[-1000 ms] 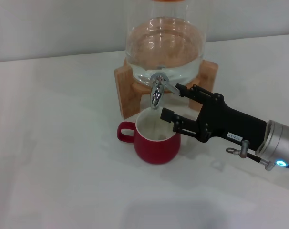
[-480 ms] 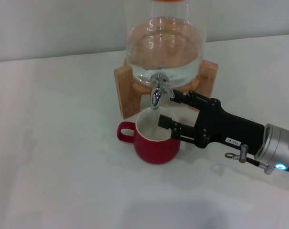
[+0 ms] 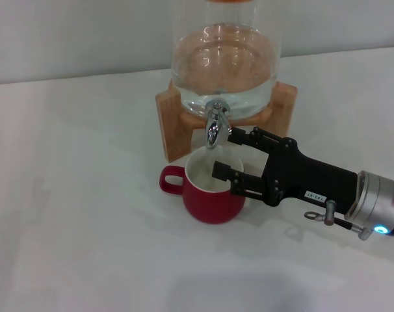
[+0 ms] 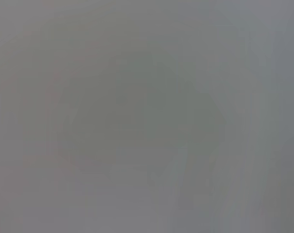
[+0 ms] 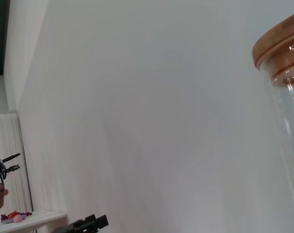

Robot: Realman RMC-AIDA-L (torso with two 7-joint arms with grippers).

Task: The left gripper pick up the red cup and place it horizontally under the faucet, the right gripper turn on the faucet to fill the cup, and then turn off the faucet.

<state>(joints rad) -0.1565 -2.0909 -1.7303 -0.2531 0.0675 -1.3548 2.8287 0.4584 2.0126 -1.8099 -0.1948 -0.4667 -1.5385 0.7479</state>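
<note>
red cup [image 3: 213,190] upright on bench [image 3: 86,214], directly under faucet [image 3: 215,125] | right claw [image 3: 231,155] spread apart, upper finger at lever, lower finger over rim | risk: lower finger knocks cup aside, water misses | left claw out of view

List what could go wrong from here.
1. The right gripper, open, has one finger by the faucet lever and the other over the red cup rim; swinging the lever might knock the cup out from under the spout.
2. Missing the small lever would leave the faucet as it is.
3. The left gripper is out of view, so nothing steadies the cup.
</note>
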